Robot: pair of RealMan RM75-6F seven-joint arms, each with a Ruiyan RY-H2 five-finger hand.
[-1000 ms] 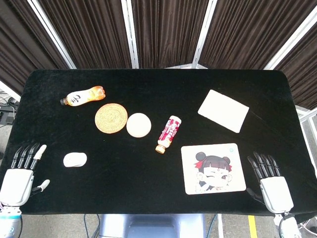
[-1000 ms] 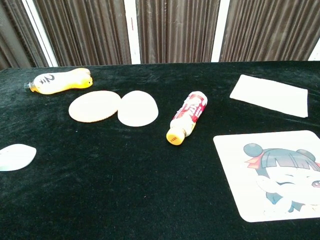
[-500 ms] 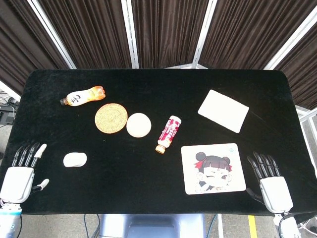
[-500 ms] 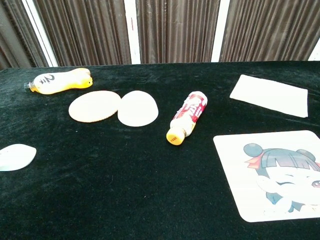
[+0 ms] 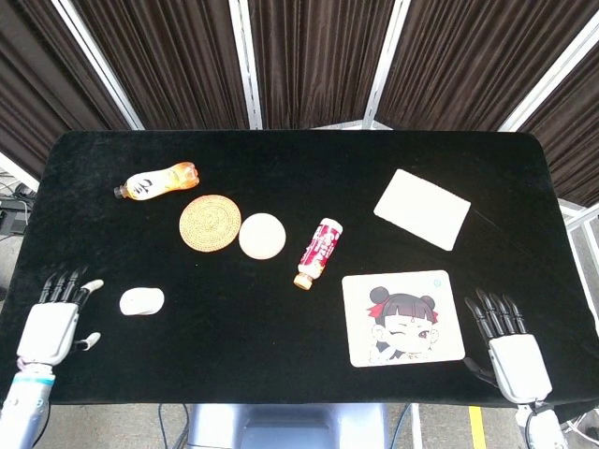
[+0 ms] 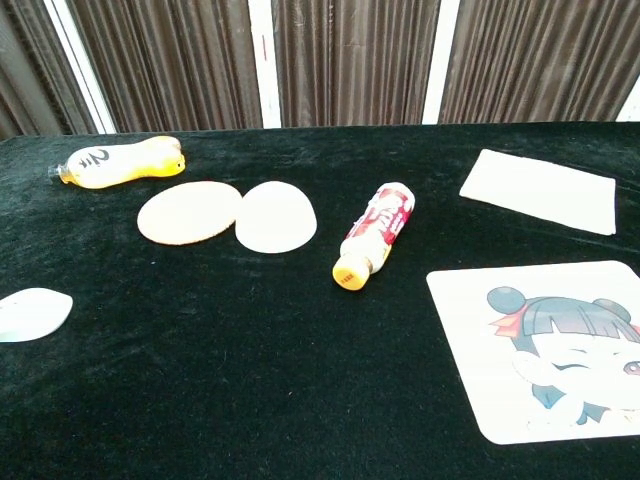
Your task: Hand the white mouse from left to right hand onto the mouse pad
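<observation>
The white mouse [image 5: 141, 301] lies on the black table near its front left; in the chest view the mouse [image 6: 30, 314] shows at the left edge. My left hand [image 5: 54, 324] hovers open at the table's front left corner, a short way left of the mouse, fingers apart and holding nothing. The mouse pad [image 5: 402, 317] with a cartoon girl's face lies at the front right, and the pad [image 6: 545, 345] fills the chest view's lower right. My right hand [image 5: 507, 351] is open at the front right edge, just right of the pad. Neither hand appears in the chest view.
An orange drink bottle [image 5: 156, 181] lies at the back left. A woven coaster [image 5: 210, 223] and a white bowl-like disc [image 5: 262, 236] sit mid-table. A red-and-white bottle [image 5: 318, 252] lies between them and the pad. A white cloth [image 5: 422, 208] lies at the back right.
My left hand has drifted right and slightly forward, closer to the mouse. The right hand has barely shifted. The mouse and other objects have stayed put.
</observation>
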